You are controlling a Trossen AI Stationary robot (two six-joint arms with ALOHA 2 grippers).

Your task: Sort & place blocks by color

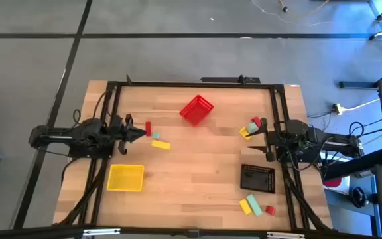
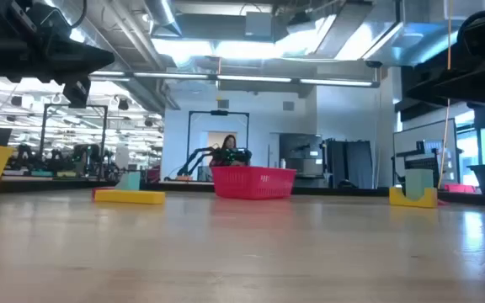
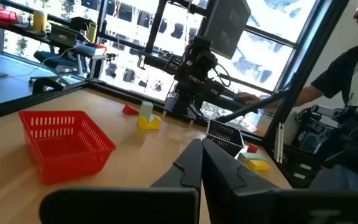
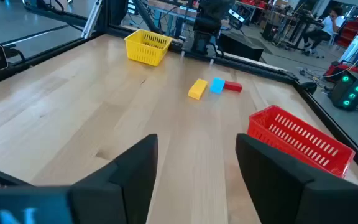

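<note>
1. Both arms sit at the bench's (image 1: 197, 166) side edges; the left hand (image 1: 140, 135) is pinched shut and holds nothing; the right hand (image 1: 265, 139) stands open and holds nothing.
2. No block looks sorted yet, to judge by the bins: the red bin (image 1: 196, 109) at the far middle, the yellow bin (image 1: 125, 177) near the left front and the black bin (image 1: 257, 177) near the right front all show bare.
3. The blocks lie in three clusters: a red block (image 1: 148, 128), a mint block (image 1: 156, 135) and a yellow block (image 1: 160, 144) just beyond the left hand; a red, mint and yellow group (image 1: 250, 128) beside the right hand; a third group (image 1: 254, 206) at the front right, near the black bin.
4. The step in hand appears to be a first pick; the left hand must open before it drops over a block, and the red one is well placed for the red bin.
5. Blocks in each cluster lie close together; a clean grasp calls for descending squarely over one piece so its neighbours are not nudged.
</note>
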